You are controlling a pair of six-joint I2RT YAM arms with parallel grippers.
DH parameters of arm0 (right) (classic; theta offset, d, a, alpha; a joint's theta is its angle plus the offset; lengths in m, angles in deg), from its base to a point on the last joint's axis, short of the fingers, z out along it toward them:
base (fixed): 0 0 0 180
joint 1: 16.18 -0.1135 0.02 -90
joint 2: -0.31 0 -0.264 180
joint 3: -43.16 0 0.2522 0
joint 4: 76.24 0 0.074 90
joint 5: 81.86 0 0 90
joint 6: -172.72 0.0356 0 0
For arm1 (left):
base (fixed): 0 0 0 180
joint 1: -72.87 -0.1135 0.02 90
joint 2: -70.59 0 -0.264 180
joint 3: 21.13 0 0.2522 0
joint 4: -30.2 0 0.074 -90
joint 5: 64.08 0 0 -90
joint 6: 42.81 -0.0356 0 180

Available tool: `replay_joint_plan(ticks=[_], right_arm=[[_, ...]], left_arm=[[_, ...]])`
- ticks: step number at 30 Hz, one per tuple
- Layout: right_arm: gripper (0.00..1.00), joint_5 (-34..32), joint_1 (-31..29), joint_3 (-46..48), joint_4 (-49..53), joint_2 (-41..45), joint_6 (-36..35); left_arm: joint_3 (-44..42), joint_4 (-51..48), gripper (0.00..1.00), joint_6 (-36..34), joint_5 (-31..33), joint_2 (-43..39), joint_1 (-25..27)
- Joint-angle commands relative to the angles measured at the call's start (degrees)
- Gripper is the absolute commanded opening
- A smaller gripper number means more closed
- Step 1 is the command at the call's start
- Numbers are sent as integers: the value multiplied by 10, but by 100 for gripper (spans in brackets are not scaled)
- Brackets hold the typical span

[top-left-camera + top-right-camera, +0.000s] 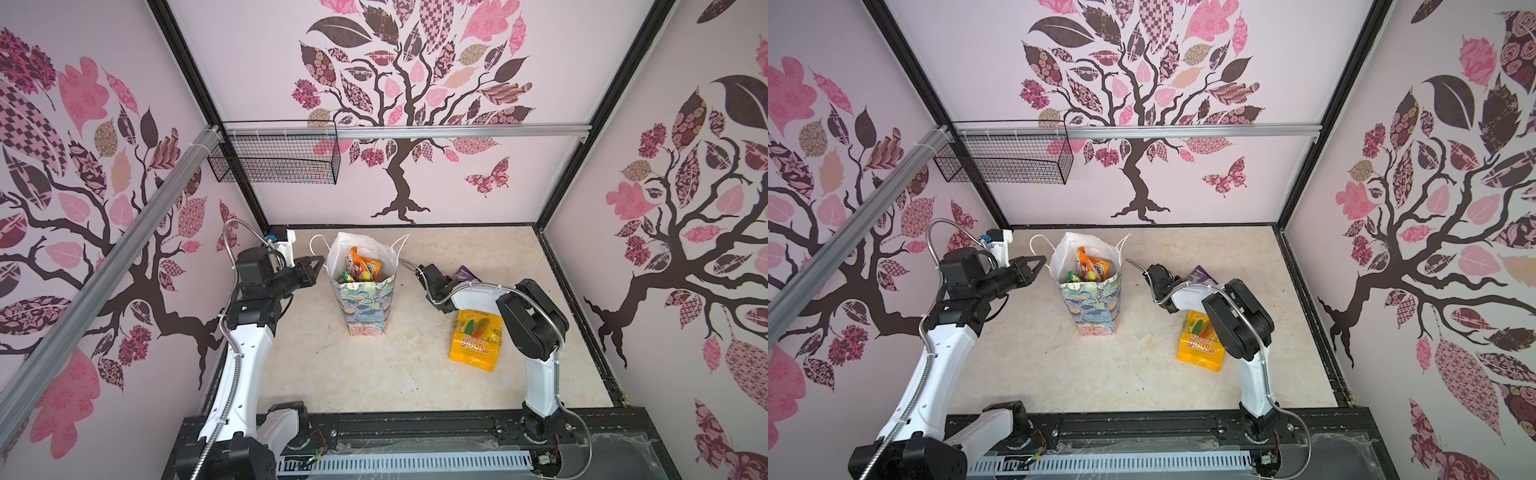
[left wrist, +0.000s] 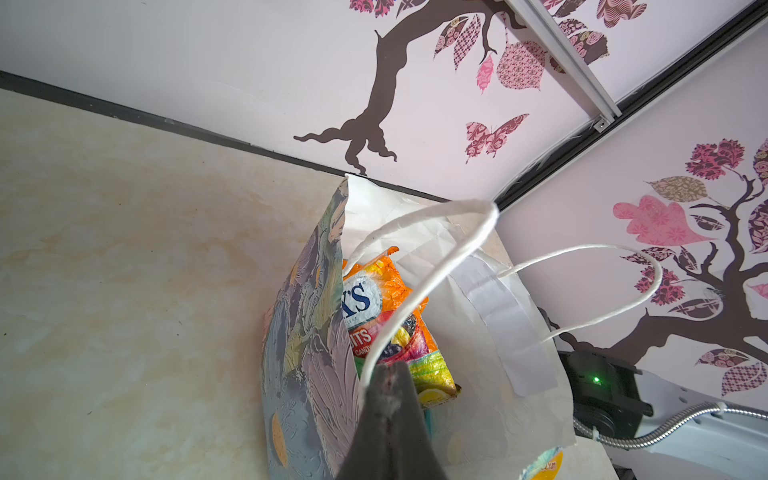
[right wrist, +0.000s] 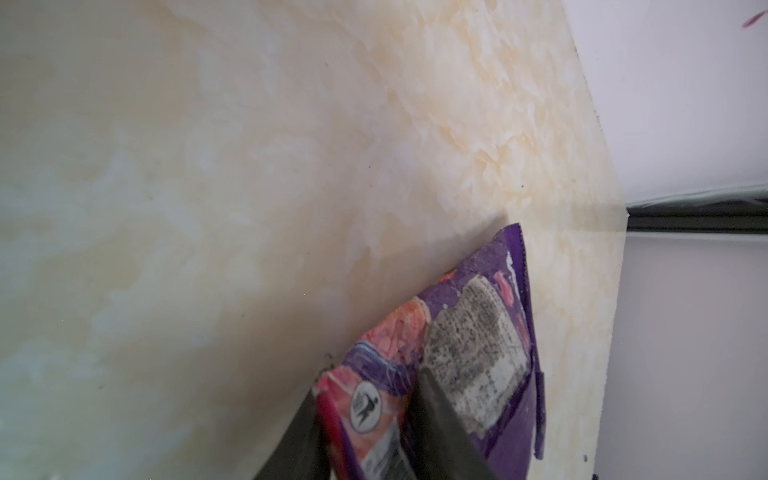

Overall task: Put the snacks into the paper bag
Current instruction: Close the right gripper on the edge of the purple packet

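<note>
Paper bag (image 1: 365, 307) — my left gripper (image 2: 390, 376) is closed beside its cord handle (image 2: 484, 205); right of it, my right gripper (image 3: 370, 380) clamps a purple packet (image 3: 478, 332).

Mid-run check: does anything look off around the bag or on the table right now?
The paper bag stands upright, but its white far wall is creased and splayed, with what looks like a taped strip inside. The left gripper is closed beside one cord handle. The right gripper grips a purple packet. Nothing looks spilled.
</note>
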Motion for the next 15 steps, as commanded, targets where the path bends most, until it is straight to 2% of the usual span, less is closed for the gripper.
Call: replay_joint_plan(ticks=[1, 4, 8, 15], right_arm=[[28, -3, -3, -18, -3, 20, 9], [21, -4, -2, -18, -4, 36, 14], [0, -7, 0, -18, -1, 57, 17], [0, 54, 24, -6, 9, 118, 68]], left_arm=[[-4, 14, 0, -4, -2, -12, -2], [-5, 13, 0, -4, -2, -13, -3], [-5, 14, 0, -5, 0, -16, -3], [-6, 15, 0, -5, 0, -18, -3]])
